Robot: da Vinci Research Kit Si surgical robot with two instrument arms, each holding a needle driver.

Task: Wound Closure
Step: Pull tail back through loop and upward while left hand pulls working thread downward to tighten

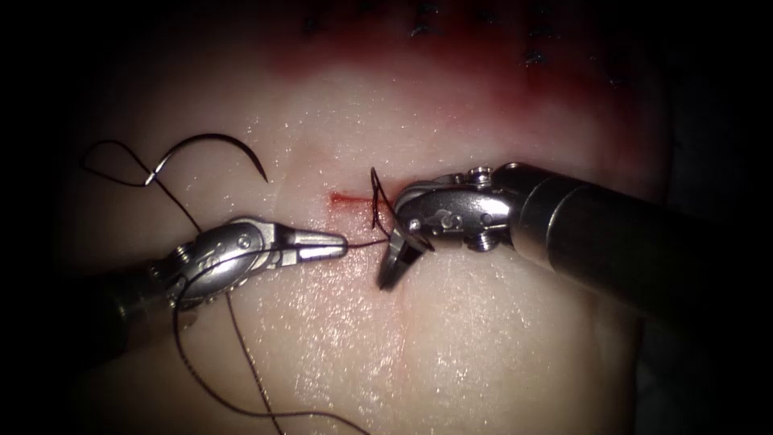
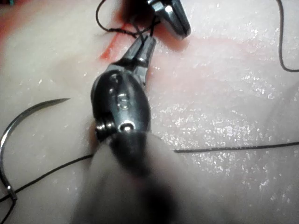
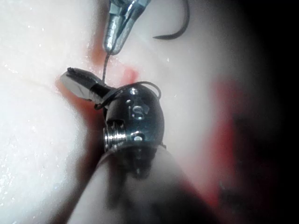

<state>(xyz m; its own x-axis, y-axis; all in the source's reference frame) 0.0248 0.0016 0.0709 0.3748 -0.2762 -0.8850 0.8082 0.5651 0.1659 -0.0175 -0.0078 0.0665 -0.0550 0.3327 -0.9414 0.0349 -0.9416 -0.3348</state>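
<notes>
The curved needle [image 1: 211,137] [image 2: 14,126] [image 3: 180,28] lies free on the tissue [image 1: 451,338], left of the cut, and neither tool holds it. The short red cut [image 1: 348,196] sits between the tools. My left tool [image 1: 342,246] [image 2: 148,41] [image 3: 110,46] comes in from the left, jaws shut on the thread [image 1: 364,243] just left of the cut. That strand runs across to my right tool [image 1: 390,278] [image 3: 70,79], and a loop of it lies around the tool's neck [image 3: 140,86]. The right jaws point down, slightly open, and hold nothing.
Dark finished stitches [image 1: 423,28] line the far edge of the tissue, with a patch of red fluid [image 1: 547,89] beside them. Slack thread [image 1: 241,354] trails from the needle's end under the left tool and toward the near edge.
</notes>
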